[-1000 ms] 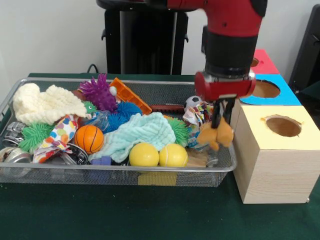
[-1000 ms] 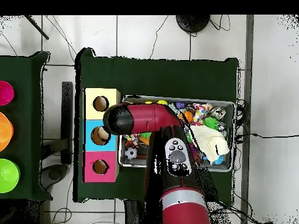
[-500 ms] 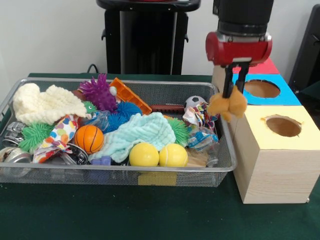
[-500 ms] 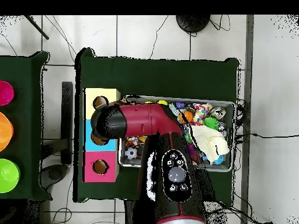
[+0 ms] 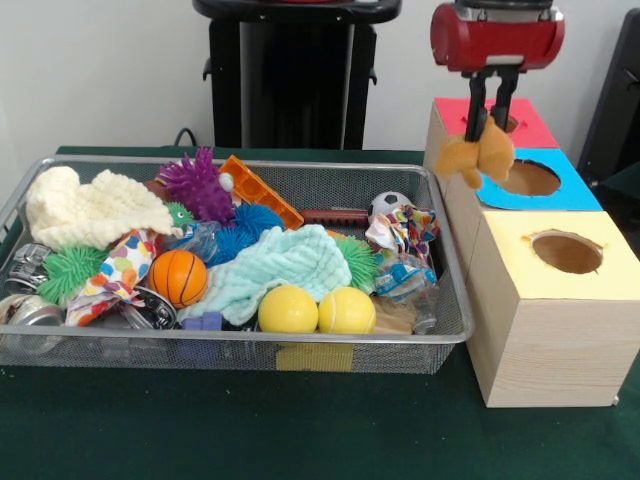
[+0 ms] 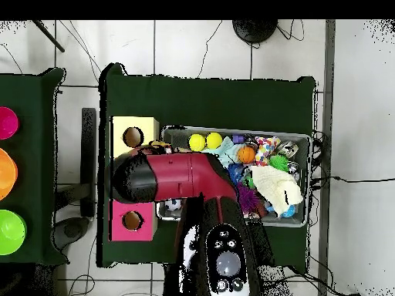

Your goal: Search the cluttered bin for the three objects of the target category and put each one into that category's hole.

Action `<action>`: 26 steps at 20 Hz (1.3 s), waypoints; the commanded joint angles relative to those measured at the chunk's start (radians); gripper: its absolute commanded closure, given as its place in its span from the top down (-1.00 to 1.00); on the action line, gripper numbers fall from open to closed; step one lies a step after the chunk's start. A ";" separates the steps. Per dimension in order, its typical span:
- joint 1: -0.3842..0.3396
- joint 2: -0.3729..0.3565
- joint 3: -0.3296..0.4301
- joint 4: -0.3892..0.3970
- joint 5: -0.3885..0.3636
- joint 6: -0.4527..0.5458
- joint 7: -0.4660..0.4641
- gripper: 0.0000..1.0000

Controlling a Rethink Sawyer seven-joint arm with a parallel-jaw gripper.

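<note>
My gripper (image 5: pixel 487 128) is shut on an orange plush toy (image 5: pixel 480 158) and holds it in the air above the bin's right end, beside the boxes. The toy hangs clear of the wire bin (image 5: pixel 250 345). In the overhead view the red arm (image 6: pixel 166 176) covers the blue box and partly hides the gripper and toy. The yellow-topped box (image 5: pixel 520 330) with its hole (image 5: pixel 566 251) stands nearest the camera, and the red-topped box (image 5: pixel 532 125) stands behind the blue one.
The bin holds two yellow balls (image 5: pixel 318 310), a small basketball (image 5: pixel 179 277), a teal cloth (image 5: pixel 285 265), a cream knitted cloth (image 5: pixel 85 205), a purple spiky toy (image 5: pixel 198 183), a soccer ball (image 5: pixel 387 205) and metal cans (image 5: pixel 30 310). Coloured bowls (image 6: pixel 6 173) sit on a separate table.
The gripper has risen out of the bin with the orange plush toy and is still near the bin's right end.
</note>
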 commanded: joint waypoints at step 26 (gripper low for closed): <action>0.102 -0.107 -0.043 0.409 0.045 -0.097 0.251 -1.00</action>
